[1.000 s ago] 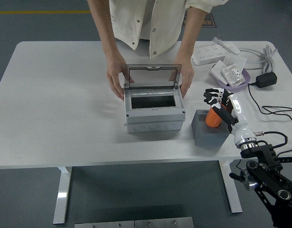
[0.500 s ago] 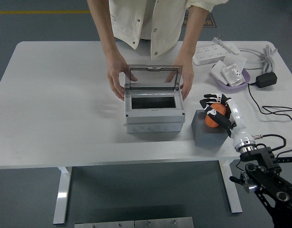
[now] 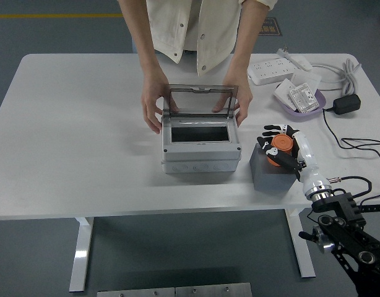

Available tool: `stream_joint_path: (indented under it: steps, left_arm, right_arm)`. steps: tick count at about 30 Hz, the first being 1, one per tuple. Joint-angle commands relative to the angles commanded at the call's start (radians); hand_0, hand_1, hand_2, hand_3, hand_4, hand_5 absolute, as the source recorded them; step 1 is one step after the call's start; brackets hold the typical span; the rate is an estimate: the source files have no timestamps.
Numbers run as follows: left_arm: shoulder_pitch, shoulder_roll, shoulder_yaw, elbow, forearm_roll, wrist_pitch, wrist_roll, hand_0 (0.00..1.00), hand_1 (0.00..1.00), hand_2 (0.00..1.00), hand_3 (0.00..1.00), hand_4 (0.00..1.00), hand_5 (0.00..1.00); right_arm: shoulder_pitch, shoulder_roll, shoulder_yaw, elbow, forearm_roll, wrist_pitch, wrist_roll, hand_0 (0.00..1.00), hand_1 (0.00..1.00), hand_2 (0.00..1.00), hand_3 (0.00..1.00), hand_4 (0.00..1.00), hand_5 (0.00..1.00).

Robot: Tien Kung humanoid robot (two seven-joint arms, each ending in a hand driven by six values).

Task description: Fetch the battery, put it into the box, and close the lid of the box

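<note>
Orange cylindrical battery (image 3: 281, 145) clamped in right robot hand (image 3: 278, 146), standing on dark grey block holder (image 3: 268, 172), right of open grey plastic box (image 3: 199, 148).

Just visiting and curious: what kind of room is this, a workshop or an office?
Probably a robotics test lab: a bare white table on a grey floor with yellow line tape, a power strip, and a robot hand working.

Right hand (image 3: 281, 148) curled around orange battery (image 3: 280, 145) standing on grey block (image 3: 270, 173) (just right of box). Grey box (image 3: 200, 143) mid-table, clear lid (image 3: 200, 101) upright. Person's hands (image 3: 151, 105) grip box's far corners. Power strip (image 3: 272, 71) far right.
</note>
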Motion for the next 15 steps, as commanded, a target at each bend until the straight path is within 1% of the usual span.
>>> stream_joint_path:
  steps: [4,5,10,11,15]
  left_arm:
    - [0.001,0.000,-0.002,0.000,0.001,0.001,-0.001,0.651,0.715,0.626,0.603,0.628,0.351]
    - [0.002,0.000,-0.002,0.000,0.000,0.001,-0.001,0.651,0.716,0.626,0.602,0.627,0.352]
    - [0.003,0.000,-0.005,0.000,0.002,0.002,-0.001,0.651,0.716,0.626,0.602,0.627,0.352]
    - [0.003,0.000,-0.005,0.000,0.003,0.002,-0.002,0.649,0.716,0.626,0.602,0.627,0.354]
    - [0.002,0.000,-0.002,0.000,0.000,0.002,-0.002,0.649,0.716,0.626,0.602,0.627,0.354]
  right_arm:
    - [0.000,-0.001,-0.003,-0.001,0.014,-0.011,0.002,0.562,0.590,0.581,0.615,0.641,0.123]
    - [-0.001,-0.001,-0.003,-0.001,0.017,-0.014,0.003,0.534,0.494,0.484,0.505,0.411,0.111]
    - [-0.002,-0.002,-0.005,-0.001,0.030,-0.026,0.004,0.534,0.494,0.484,0.505,0.411,0.111]
    - [-0.001,-0.002,-0.005,-0.001,0.031,-0.027,0.003,0.453,0.400,0.390,0.411,0.117,0.002]
    - [0.000,-0.001,-0.006,-0.001,0.034,-0.034,0.000,0.453,0.400,0.390,0.411,0.117,0.002]
